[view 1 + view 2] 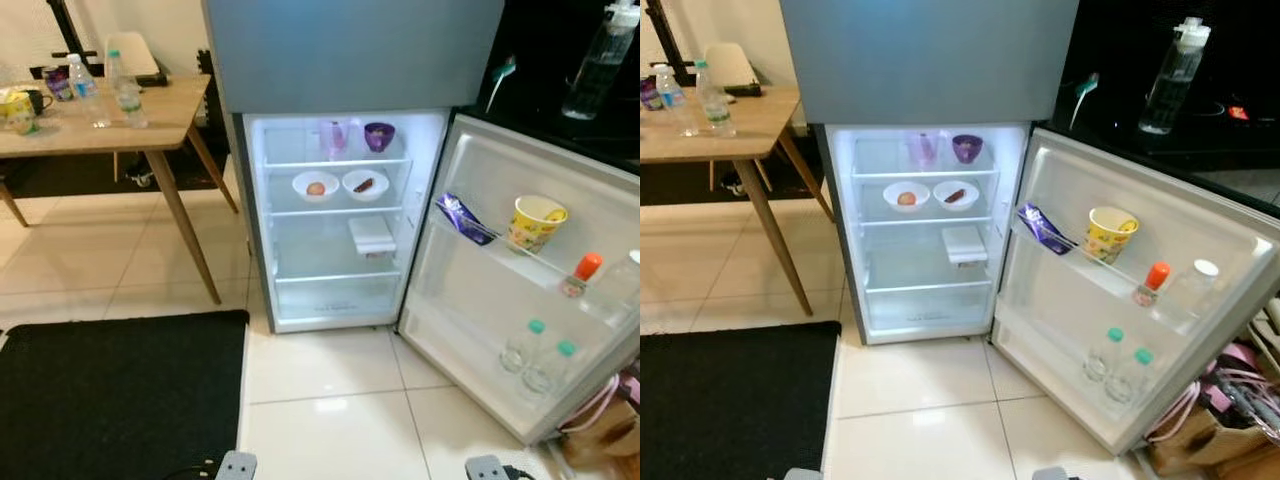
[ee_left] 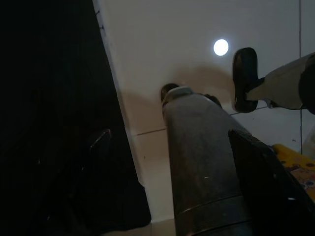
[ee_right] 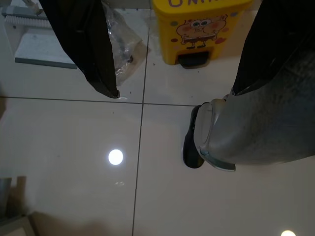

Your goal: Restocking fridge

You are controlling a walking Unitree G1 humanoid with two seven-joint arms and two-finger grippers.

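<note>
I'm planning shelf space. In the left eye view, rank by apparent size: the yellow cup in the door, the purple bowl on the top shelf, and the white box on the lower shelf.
1. Yellow cup, though it sits nearer the camera
2. White box
3. Purple bowl

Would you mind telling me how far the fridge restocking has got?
Done: the fridge door stands open, with two white bowls of food on a shelf. In hand: nothing visible; both arms hang over the tiled floor. Left: clear plastic water bottles wait on the wooden table.
</note>
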